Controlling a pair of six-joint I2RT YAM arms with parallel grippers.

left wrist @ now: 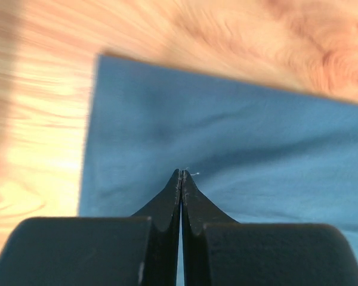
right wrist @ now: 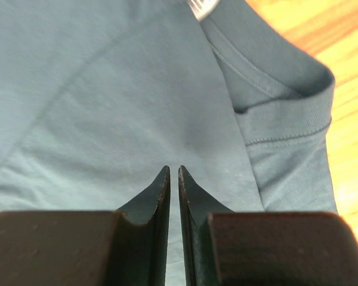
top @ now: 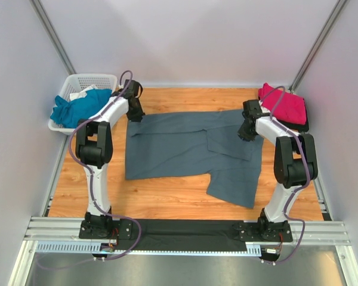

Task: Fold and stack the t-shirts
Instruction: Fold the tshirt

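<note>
Step in hand: folding the large slate-grey cotton t-shirt (top: 185,146), frame centre. The left pincer (left wrist: 181,173) and right pincer (right wrist: 173,170) sit together, empty. The next move likely calls for opening to grip an edge.

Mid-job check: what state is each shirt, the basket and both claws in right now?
grey t-shirt: spread on the table, partly folded.
pink t-shirt: folded, far right.
teal t-shirt: crumpled in the basket.
basket: upright, far left.
left claw: shut, at the grey t-shirt's corner.
right claw: shut but for a slit, near the grey t-shirt's collar.
</note>
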